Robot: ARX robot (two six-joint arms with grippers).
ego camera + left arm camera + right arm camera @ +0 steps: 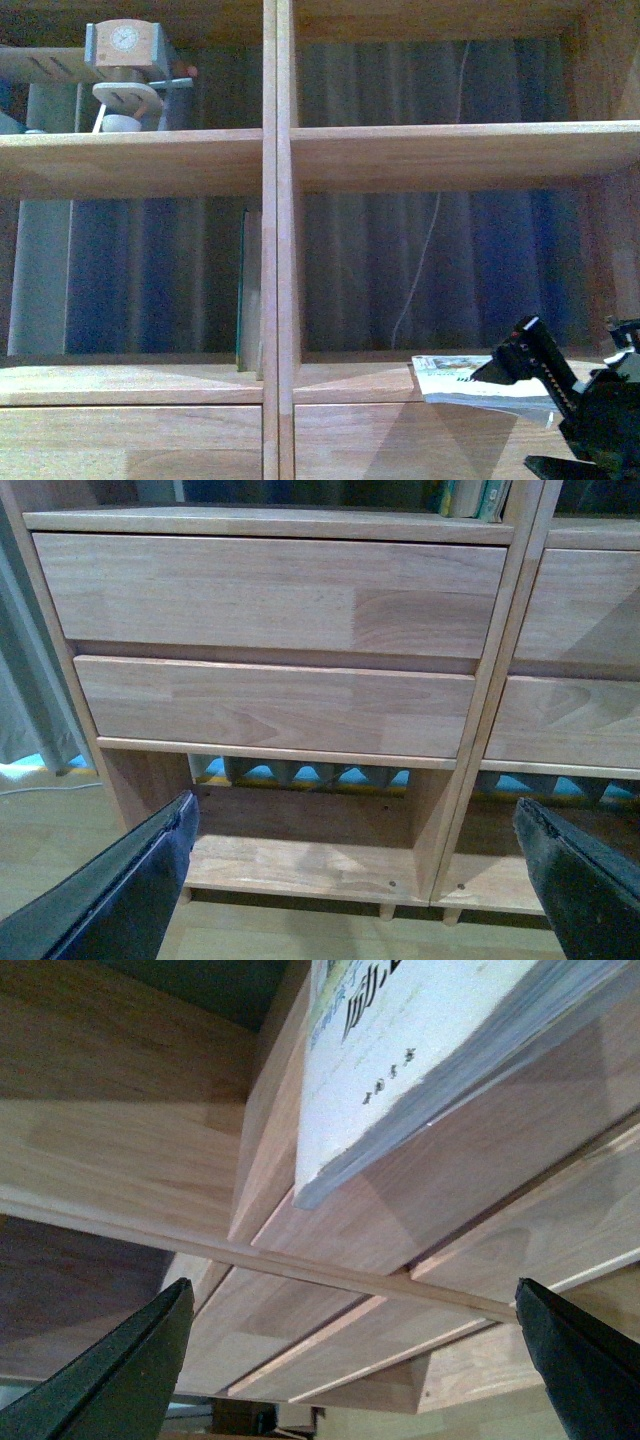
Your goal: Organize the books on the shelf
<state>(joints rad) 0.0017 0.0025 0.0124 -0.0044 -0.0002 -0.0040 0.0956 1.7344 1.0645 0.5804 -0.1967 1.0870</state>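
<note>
The light-wood shelf [278,250] fills the front view, with its central divider running top to bottom. A thin dark teal book [245,290] stands upright against the left side of the divider. A white paperback [465,380] lies flat on the right compartment's board, its corner hanging over the front edge. My right gripper [570,342] is open just right of it, one finger [520,352] close above the book. From the right wrist the paperback [400,1050] shows from above, apart from the open right gripper [350,1360]. My left gripper [355,880] is open and empty before the drawer fronts [270,590].
A wooden clock-faced toy [125,60] stands in the upper left compartment. A grey-blue curtain [450,270] and a thin hanging cable [430,250] show through the open back. Lower ends of upright books [480,495] show above the drawers, and a low open compartment [300,850] lies beneath them.
</note>
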